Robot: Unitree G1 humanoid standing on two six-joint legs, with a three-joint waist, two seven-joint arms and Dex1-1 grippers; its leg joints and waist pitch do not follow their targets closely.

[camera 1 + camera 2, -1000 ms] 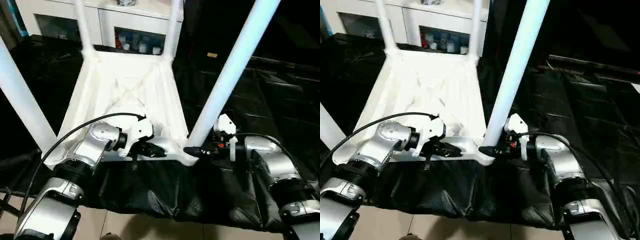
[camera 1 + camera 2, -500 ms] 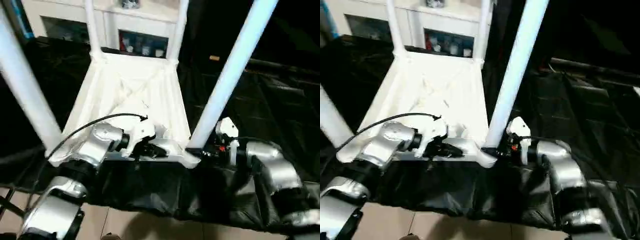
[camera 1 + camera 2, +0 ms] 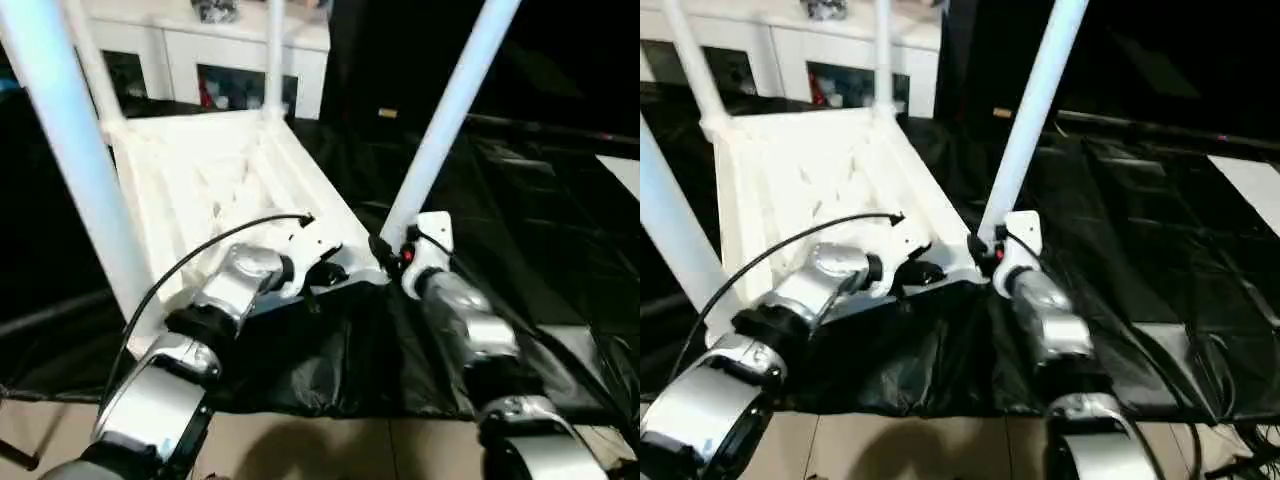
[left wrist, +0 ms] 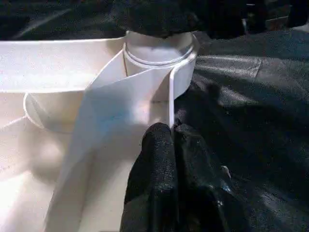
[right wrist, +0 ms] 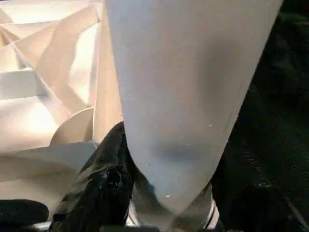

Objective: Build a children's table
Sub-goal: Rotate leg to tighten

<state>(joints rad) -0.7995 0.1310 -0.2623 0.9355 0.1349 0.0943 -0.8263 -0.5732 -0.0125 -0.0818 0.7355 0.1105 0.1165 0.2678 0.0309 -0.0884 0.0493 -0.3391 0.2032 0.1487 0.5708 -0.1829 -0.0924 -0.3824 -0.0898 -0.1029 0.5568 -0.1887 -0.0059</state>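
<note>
The white table (image 3: 215, 175) lies upside down on black sheeting (image 3: 520, 230), ribs up, legs standing. Left gripper (image 4: 166, 137) pinches its rim; right gripper (image 3: 385, 255) clamps one leg (image 3: 445, 110).

Children's table (image 3: 210, 180) upside down on sheet (image 3: 520, 240), four legs up. Cabinet (image 3: 250, 70) behind it. Left gripper (image 3: 330, 275) at near rim; right gripper (image 3: 385, 250) around near-right leg (image 3: 440, 120) base.

Four upright legs (image 3: 445, 115) ring the upturned table top (image 3: 205, 185), blocking my reach at each corner; open black sheet (image 3: 530, 220) lies to my right of it.
</note>
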